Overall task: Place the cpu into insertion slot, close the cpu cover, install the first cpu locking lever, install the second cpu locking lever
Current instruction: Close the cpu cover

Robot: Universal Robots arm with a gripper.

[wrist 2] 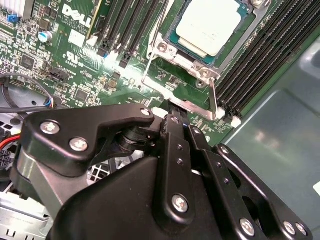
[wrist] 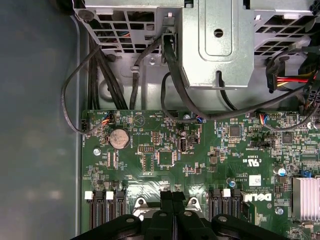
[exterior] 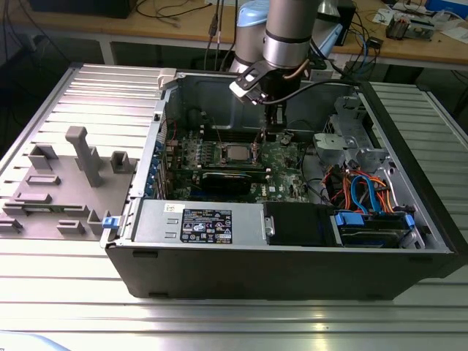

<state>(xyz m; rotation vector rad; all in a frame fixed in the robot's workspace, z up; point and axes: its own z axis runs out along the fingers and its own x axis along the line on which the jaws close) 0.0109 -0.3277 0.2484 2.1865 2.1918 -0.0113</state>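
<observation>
In the exterior view an open computer case lies on its side on a ribbed metal table, with a grey plastic stand beside it toward the exterior view's left. The arm reaches down into the case, and its pincer hangs low over the green board, just beside the slot toward the exterior view's right. The chip sits flat in that slot, its silver top showing through the window of the metal cover, which lies down around it. In the second wrist view the black fingers are pressed together, clenched. Their tips meet a bright metal rod that runs along the near edge of the cover, and whether the rod is pinched between them cannot be told. A thin wire lever stands along another side of the cover, next to the long black memory slots. The first wrist view shows the same closed fingertips above the board, with a round coin battery and a metal drive cage farther off.
</observation>
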